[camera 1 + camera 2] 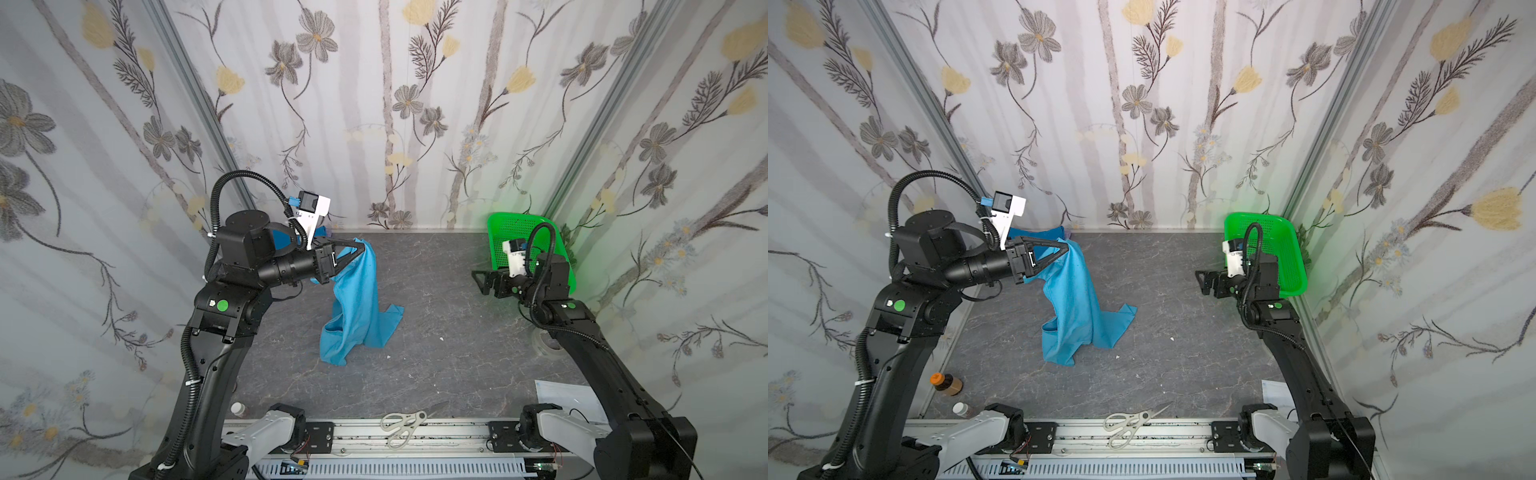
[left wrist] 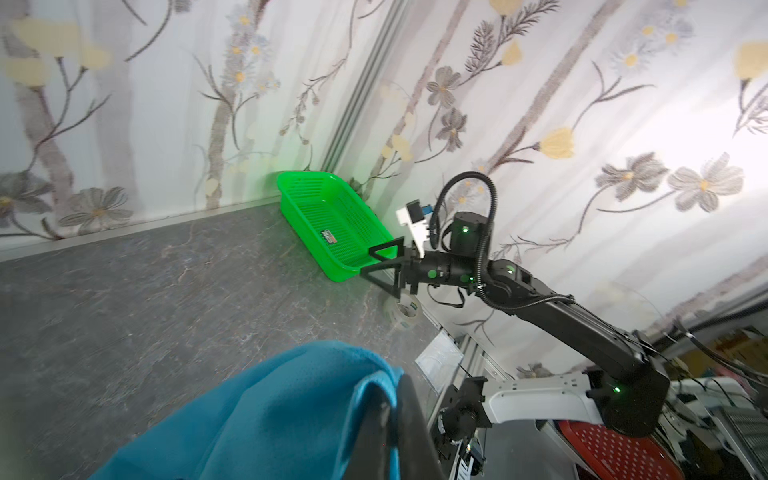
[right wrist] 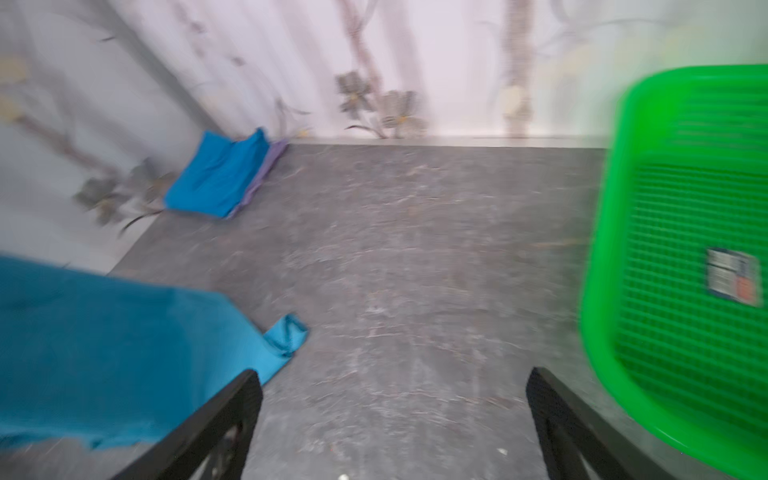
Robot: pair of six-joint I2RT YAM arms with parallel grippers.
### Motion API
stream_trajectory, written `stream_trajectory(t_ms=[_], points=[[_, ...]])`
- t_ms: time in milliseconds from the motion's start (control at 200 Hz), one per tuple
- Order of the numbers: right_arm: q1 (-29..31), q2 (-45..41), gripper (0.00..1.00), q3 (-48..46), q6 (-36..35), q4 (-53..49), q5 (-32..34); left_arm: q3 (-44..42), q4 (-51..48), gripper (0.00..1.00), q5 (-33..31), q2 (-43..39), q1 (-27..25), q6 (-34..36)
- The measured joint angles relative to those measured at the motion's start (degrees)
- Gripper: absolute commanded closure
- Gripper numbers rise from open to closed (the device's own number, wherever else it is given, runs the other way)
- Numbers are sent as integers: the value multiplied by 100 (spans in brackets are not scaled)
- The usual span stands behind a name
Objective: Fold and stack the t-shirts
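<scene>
A light sky-blue t-shirt (image 1: 357,307) (image 1: 1077,307) hangs from my left gripper (image 1: 365,248) (image 1: 1066,245), which is shut on its upper edge above the table's back left. The shirt's lower part rests crumpled on the grey table (image 1: 440,316). In the left wrist view the cloth (image 2: 270,407) is pinched between the shut jaws of the left gripper (image 2: 392,411). My right gripper (image 1: 478,282) (image 1: 1201,282) (image 2: 366,262) (image 3: 392,378) hovers open and empty at the right, apart from the shirt (image 3: 104,353). A folded royal blue t-shirt (image 3: 220,174) lies on a lilac one (image 3: 266,170) in the far left corner.
A green basket (image 1: 519,232) (image 1: 1279,249) (image 2: 332,216) (image 3: 685,249) leans in the far right corner, just behind my right gripper. Scissors (image 1: 401,426) (image 1: 1129,424) lie on the front rail. A tape roll (image 1: 544,343) sits at the right edge, two small bottles (image 1: 946,384) (image 1: 961,409) at the front left.
</scene>
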Motion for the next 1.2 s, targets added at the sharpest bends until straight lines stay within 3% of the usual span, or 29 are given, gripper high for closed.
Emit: stream_trajectory(t_ms=[210,380,525,689,879,1034,1099,1199], points=[[581,951,4,17,409,529,-57,632,348,100,1185,166,-22,11],[612,1281,4,197,654,538,162,125,380,100,1307,208,-9,87],[715,1386,4,195,715,514,232,-796,-282,100,468,-151,0,457],[990,1982,6,334,693,350,348,-2114,-964,100,-1045,-1010,2,520],[1399,3029,10,769,693,-13,494,-3143,-1648,100,-2649,-1517,160,-146],[1843,3545,12,1108,695,-184,673,-3595,-2210,100,-3696,-1602,809,-741],[2050,3742,17,1311,693,-227,763,-3738,-2337,100,-3884,-1644,1104,-885],[2275,4085,33,1672,664,-330,885,-3860,-2363,100,-3888,-1565,1401,-957]])
